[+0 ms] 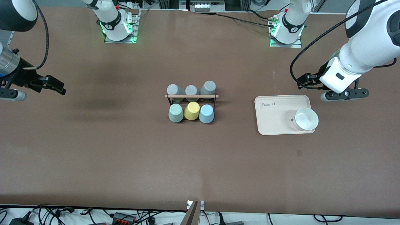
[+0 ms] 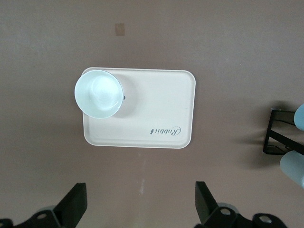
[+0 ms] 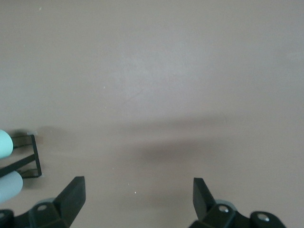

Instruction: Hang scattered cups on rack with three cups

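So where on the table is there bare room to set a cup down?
The table is bare between the rack and the tray, and on the wide stretch nearer the camera. It is crowded at the rack, with six cups on it. The bowl fills one tray corner.

A cream tray (image 1: 275, 117) lies flat on the brown table (image 1: 125, 150) toward the left arm's end, with a white bowl (image 1: 306, 119) on its corner nearest that end. One yellow cup (image 1: 192, 111) and three grey cups (image 1: 191, 90) sit mid-table
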